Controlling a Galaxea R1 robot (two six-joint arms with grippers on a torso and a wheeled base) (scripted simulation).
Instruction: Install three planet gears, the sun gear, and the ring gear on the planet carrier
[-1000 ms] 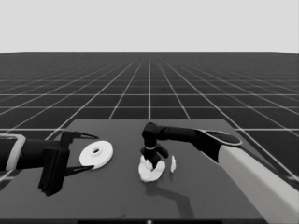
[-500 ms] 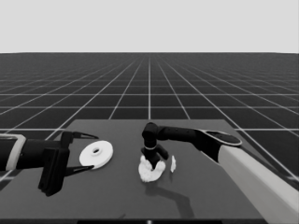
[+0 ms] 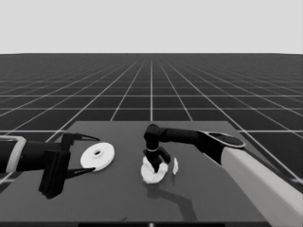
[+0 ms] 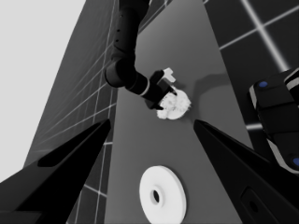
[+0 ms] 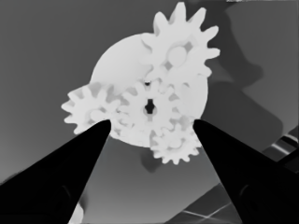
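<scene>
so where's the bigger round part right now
In the head view the larger round part lies flat on the table's left half, beside the waiting left gripper, apart from the gear cluster under the right gripper.

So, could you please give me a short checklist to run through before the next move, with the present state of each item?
1. Four gears on the smaller round part: ok; three outer gears surround a middle gear.
2. Gears fully seated and meshed: cannot tell.
3. Right claw empty: ok; its fingers stand open above the gear cluster.
4. Larger round part free to pick up: ok; it lies flat, apart from the cluster.
5. Left claw parked: ok; open at the table's left end, holding nothing.
6. Thin white piece out of the way: ok; beside the cluster.
</scene>
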